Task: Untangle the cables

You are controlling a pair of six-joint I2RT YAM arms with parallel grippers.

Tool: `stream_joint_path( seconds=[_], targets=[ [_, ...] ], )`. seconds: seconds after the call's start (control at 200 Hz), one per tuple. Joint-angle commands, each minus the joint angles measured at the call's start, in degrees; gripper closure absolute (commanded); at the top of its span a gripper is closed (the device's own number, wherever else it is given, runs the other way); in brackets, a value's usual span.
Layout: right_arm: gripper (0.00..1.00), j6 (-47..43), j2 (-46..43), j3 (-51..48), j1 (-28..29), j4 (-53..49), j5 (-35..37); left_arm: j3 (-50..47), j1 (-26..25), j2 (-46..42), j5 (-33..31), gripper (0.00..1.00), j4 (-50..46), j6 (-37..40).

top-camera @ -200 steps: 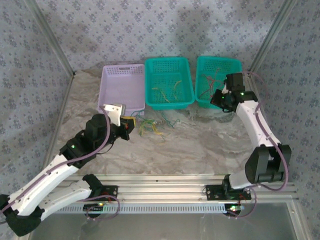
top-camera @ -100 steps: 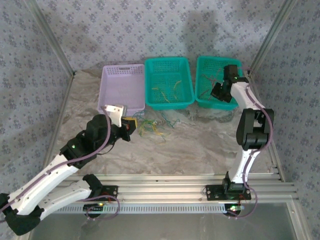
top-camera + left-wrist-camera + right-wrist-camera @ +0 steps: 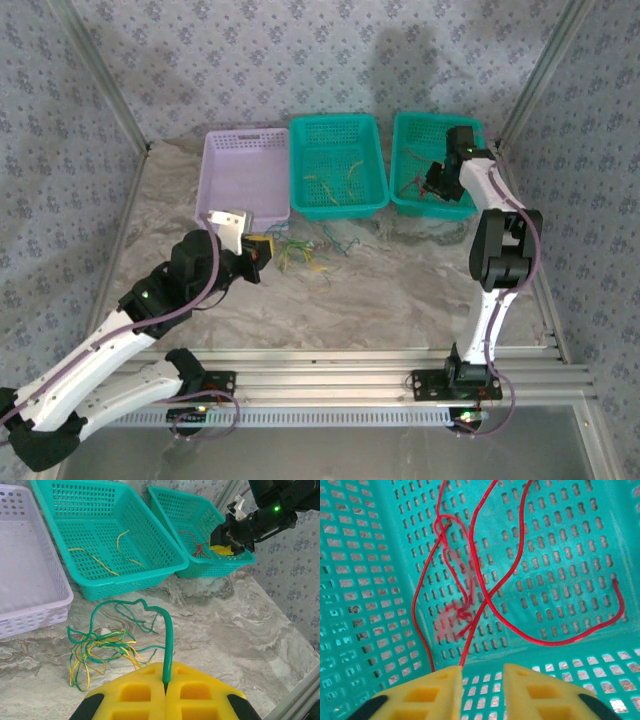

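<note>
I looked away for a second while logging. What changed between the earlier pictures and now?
The right arm's elbow swung inward and the right tool edged farther over the right teal basket, jaws apart above the red cables. The left tool stayed shut on the green cable; the tangled cables on the table did not shift.

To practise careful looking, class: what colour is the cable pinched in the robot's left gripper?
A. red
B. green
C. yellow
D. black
B: in the left wrist view the green cable arches up from the table and runs down into the seam of the left gripper, which is shut on it.
</note>
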Motion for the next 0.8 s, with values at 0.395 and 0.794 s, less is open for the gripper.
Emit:
stream_joint_path(
  seconds=[0.395,0.794],
  targets=[
    [0.49,-5.5,-22.7,-15.1,20.4,5.4,1.9,0.9,-0.3,-2.1,-0.9,1.00,-1.2,1.8],
    [0.48,-5.0,-19.3,-25.2,35.7,11.9,2.8,0.3,-0.3,-5.9,-2.4,1.00,-6.1,3.6]
  ],
)
